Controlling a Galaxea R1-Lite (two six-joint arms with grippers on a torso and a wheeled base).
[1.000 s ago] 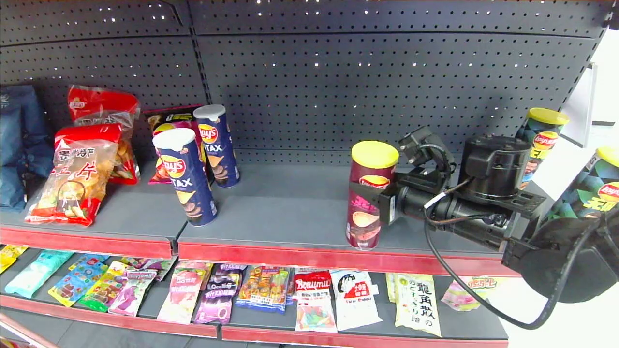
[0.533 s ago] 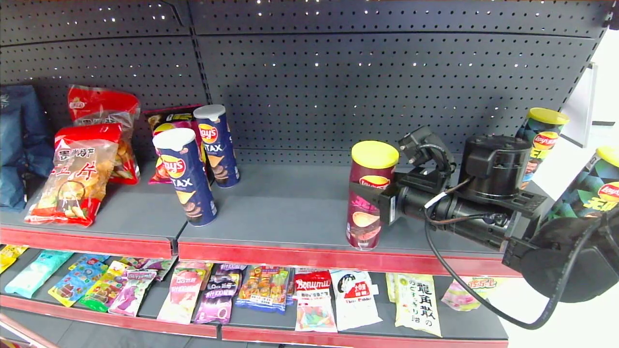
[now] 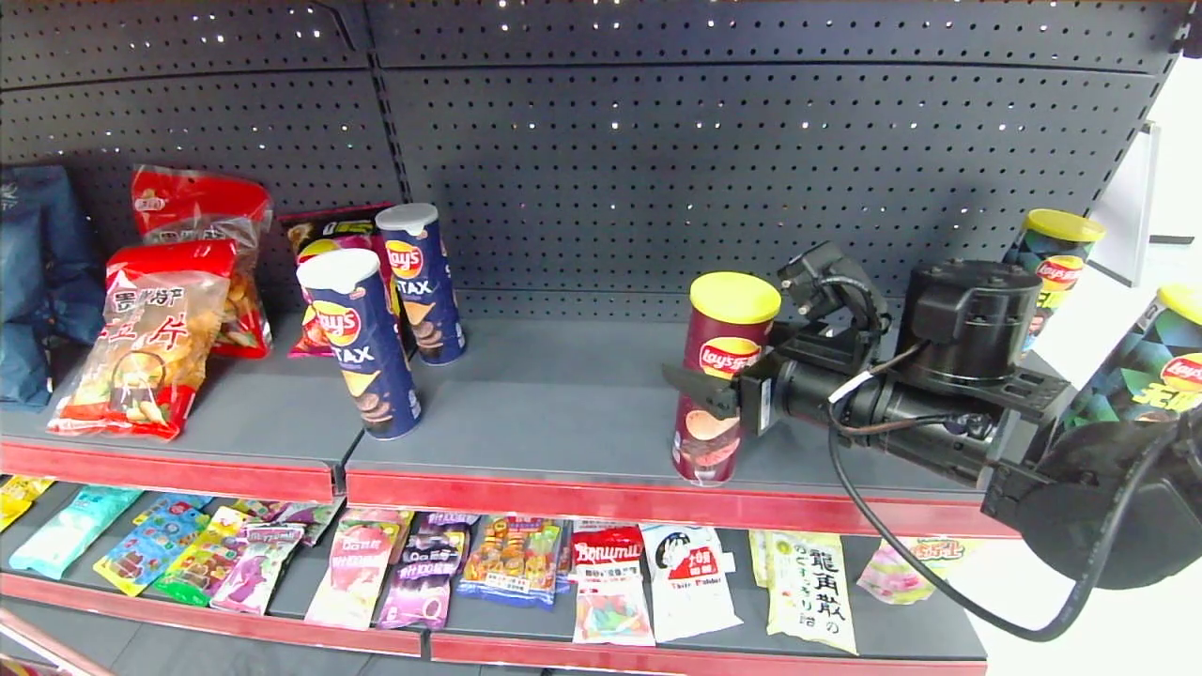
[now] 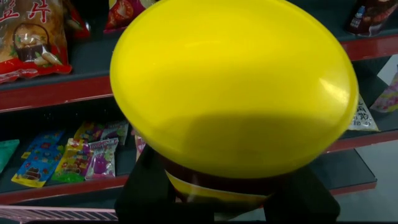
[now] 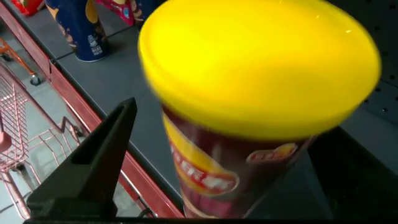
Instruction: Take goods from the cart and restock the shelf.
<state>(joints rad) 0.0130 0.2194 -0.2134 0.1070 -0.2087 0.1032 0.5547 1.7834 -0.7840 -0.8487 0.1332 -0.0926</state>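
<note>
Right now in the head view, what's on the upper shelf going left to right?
blue bag → front red snack bag → front blue can → rear blue can → maroon can → dark can behind the arm → dark can at the right edge

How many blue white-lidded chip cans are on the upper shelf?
2. The front blue can stands near the shelf edge; the rear blue can just behind it. Others may be hidden.

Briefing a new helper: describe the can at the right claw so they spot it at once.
On the upper grey shelf, look by the red front edge, right of centre. The maroon chip can stands there at the right claw. Its maroon body under a yellow lid sets it apart: the blue cans have white lids, the far-right cans dark green bodies.
</note>
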